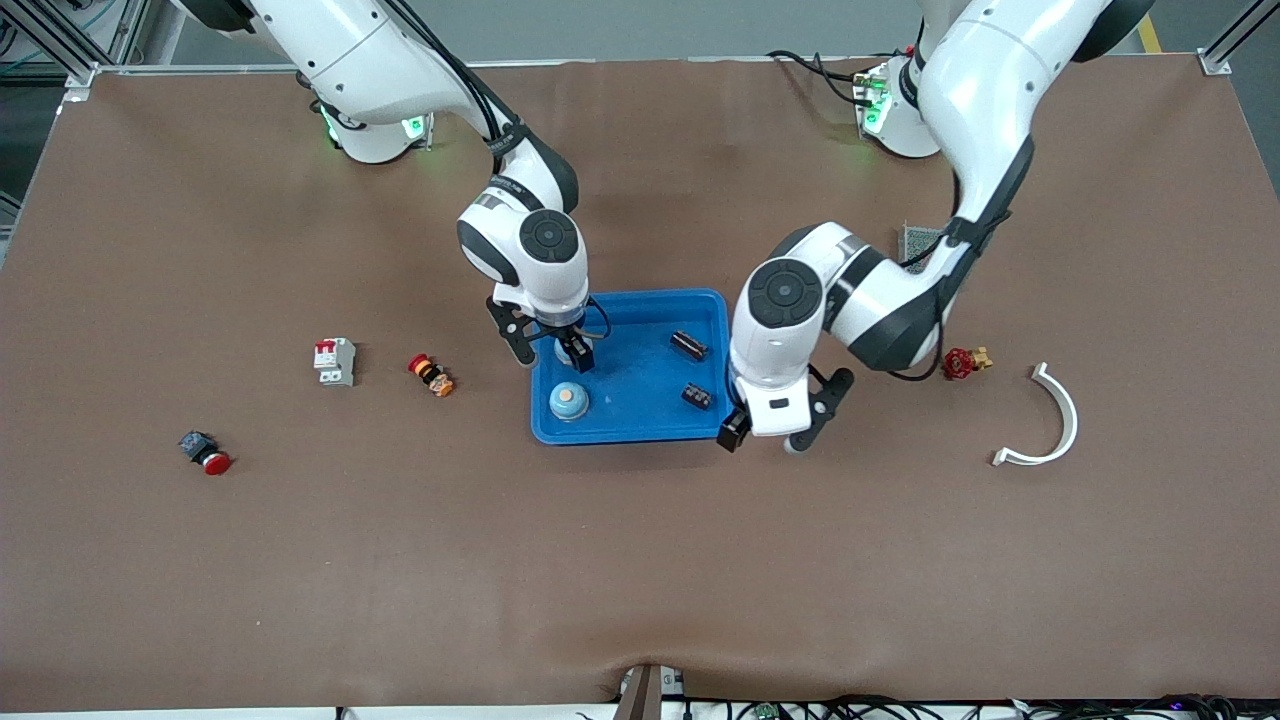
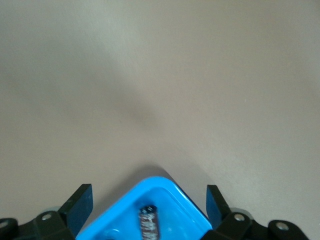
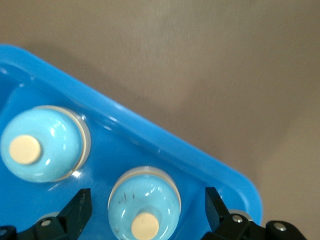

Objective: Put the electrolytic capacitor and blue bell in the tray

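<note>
Partly hidden bell
The right gripper [image 1: 549, 349] is covering one blue bell [image 3: 144, 202]; the frame edge is cropping it.

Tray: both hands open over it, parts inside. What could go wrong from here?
1. The right hand is open astride a blue bell in the tray; a skewed lift could clip it into the second bell beside it.
2. The left hand hangs open over the tray's corner; a low sideways move might catch the rim and roll the capacitor lying there.
</note>
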You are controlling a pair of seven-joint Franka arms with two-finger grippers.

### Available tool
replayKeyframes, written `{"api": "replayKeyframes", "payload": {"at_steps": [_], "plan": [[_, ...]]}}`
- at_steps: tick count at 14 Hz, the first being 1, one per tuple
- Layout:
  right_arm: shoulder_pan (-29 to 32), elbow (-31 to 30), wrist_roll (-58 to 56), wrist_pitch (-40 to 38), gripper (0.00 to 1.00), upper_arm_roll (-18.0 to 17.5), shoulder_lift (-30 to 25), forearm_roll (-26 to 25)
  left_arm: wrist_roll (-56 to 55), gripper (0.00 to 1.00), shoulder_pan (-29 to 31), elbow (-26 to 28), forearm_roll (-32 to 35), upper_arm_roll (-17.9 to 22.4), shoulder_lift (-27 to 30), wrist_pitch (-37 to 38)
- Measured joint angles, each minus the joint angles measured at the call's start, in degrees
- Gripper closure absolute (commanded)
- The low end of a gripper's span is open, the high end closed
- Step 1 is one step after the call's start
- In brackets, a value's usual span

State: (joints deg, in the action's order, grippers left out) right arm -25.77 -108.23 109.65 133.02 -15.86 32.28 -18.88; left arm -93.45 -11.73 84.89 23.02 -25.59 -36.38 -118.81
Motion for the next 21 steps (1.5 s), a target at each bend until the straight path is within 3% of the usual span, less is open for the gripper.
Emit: {"api": "replayKeyframes", "payload": {"at_steps": [3,7,18,21], "plan": [[0.2,3.9,-5.2,-6.7,0.0,0.0,-0.6,0.0,8.9,0.0,3.1,-0.1,-0.7,-0.1,3.8,5.4],[2.8,4.9,-18.9,-8.8,0.0,0.2,-1.9,0.0,23.7,0.0,8.9,-0.1,-3.9,-0.1,9.6,11.2],[17.6,5.1,-51.3,-14.7,0.0,0.6,-8.2,0.0,53.0,0.0,20.4,-0.1,-10.3,-0.1,22.3,22.7],[22.3,5.2,-61.0,-15.0,0.0,0.7,-10.0,0.0,61.7,0.0,21.4,0.0,-13.3,1.9,26.0,24.4]]}}
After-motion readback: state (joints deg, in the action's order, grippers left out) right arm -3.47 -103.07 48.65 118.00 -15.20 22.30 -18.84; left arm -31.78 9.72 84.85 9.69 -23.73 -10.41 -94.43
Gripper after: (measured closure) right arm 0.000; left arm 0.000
